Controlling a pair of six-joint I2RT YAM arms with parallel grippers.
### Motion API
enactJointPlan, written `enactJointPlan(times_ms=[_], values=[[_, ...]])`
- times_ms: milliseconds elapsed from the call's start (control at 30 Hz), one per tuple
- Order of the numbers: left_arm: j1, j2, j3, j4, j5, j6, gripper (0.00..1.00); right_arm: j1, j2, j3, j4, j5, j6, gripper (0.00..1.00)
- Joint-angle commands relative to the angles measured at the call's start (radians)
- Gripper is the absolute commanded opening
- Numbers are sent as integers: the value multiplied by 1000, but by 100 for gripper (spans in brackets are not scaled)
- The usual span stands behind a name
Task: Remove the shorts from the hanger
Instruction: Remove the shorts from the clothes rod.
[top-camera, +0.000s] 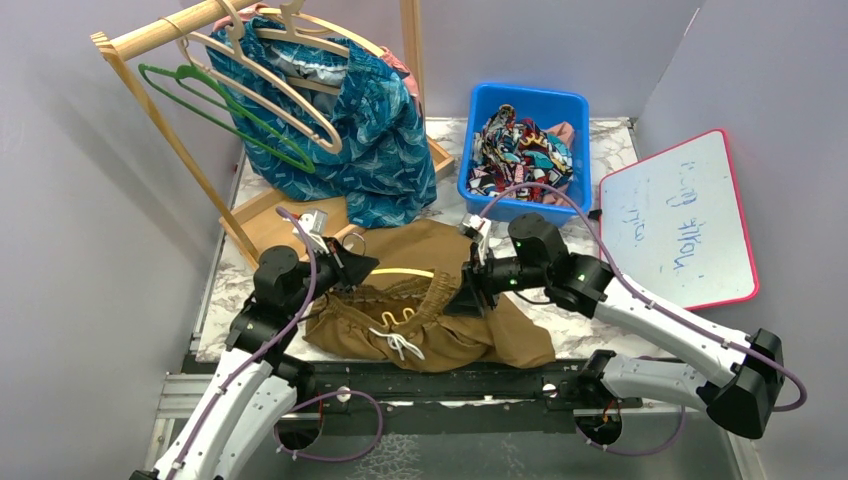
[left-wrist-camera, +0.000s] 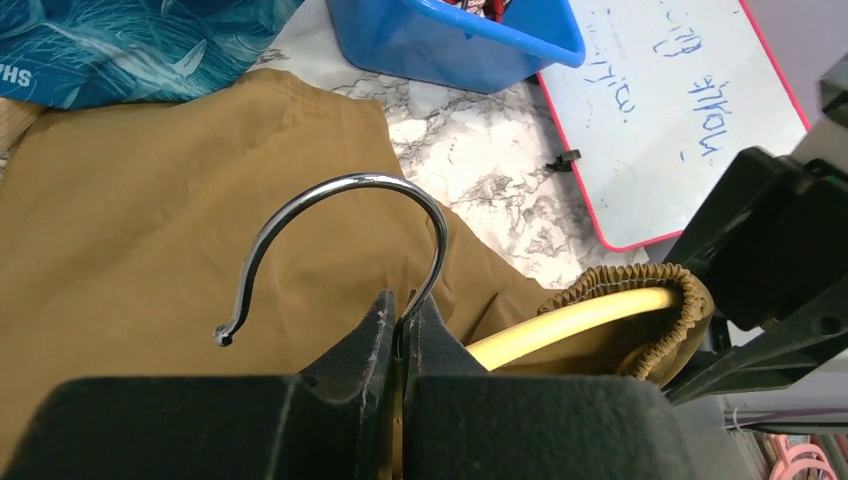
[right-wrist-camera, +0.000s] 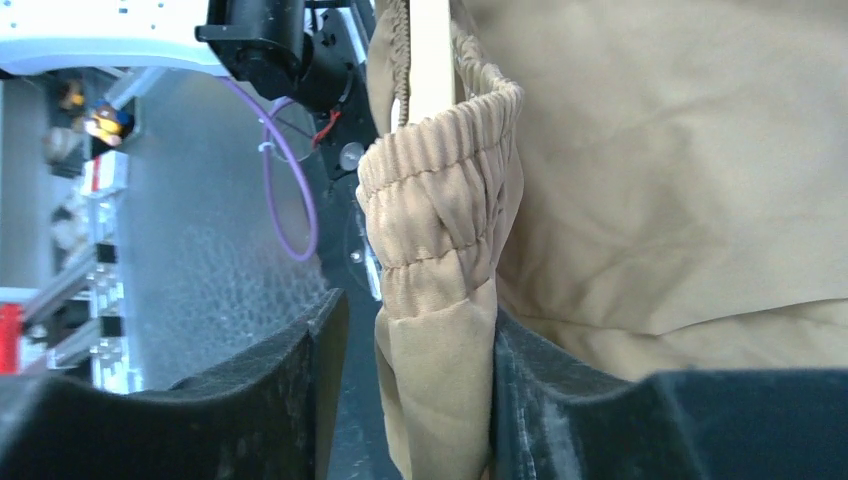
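Left wrist: left end effector (left-wrist-camera: 403, 312) clamps hanger hook (left-wrist-camera: 358, 179)

Behind the brown shorts (top-camera: 430, 300), your way is blocked on the left by the rack's wooden base (top-camera: 268, 225) and the hanging teal shorts (top-camera: 385, 165), and on the right by the blue bin (top-camera: 520, 208). A narrow patch of bare table (left-wrist-camera: 490, 175) opens between bin, whiteboard (top-camera: 680, 220) and brown shorts.

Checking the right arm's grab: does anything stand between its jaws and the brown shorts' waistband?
Nothing visible does. The waistband hangs directly between the open jaws of the right gripper. The yellow hanger runs inside that waistband, and the left gripper is shut on the hanger hook.
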Motion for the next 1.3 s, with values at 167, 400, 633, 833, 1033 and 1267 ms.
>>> enactJointPlan(times_ms=[167, 400, 633, 833, 1033, 1267], values=[[3, -40, 19, -19, -59, 6, 0, 3, -58, 85, 16, 199, -22, 65], [2, -33, 22, -26, -45, 9, 0, 4, 31, 169, -9, 224, -41, 61], [2, -35, 29, -35, -46, 9, 0, 4, 75, 165, 58, 56, -14, 43], [3, -40, 29, -41, -51, 11, 0, 4, 53, 146, 51, 130, -15, 21], [3, -54, 26, -51, -80, 9, 0, 4, 15, 137, -22, 278, -31, 4], [3, -82, 47, -121, -226, -9, 0, 4, -83, 91, -31, 464, -25, 1]])
